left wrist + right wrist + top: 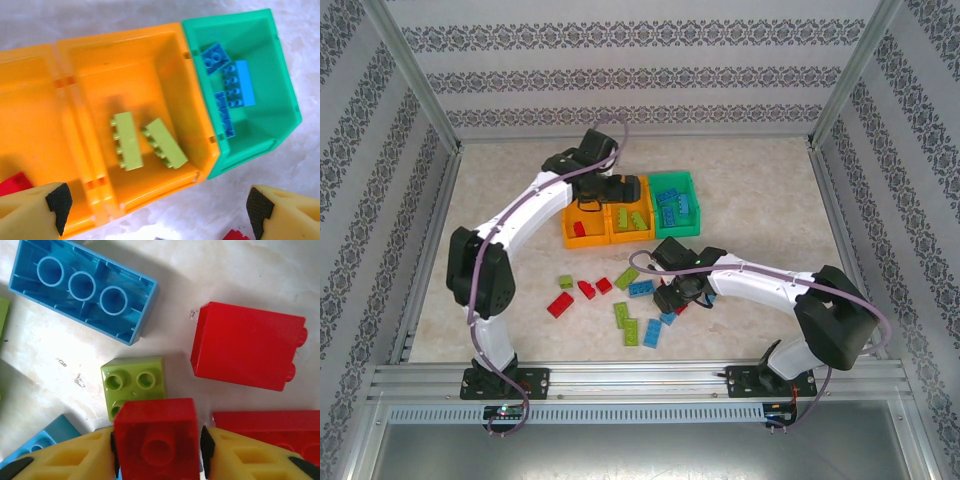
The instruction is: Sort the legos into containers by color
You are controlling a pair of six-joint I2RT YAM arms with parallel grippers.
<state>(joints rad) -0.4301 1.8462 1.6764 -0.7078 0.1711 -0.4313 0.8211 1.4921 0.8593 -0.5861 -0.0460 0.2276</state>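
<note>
Lab test cell: aluminium frame (640,378), wallpapered panels (640,60).

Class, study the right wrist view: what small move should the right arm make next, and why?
Probably a short straight lift once the grip is shut: the right fingers are still closing on the red brick, and a green brick sits close by, so sliding sideways might knock it.

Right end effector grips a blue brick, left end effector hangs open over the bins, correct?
Not quite: the brick the right end effector is closing on is red, as the right wrist view shows. The left end effector is open over the bins.
</note>
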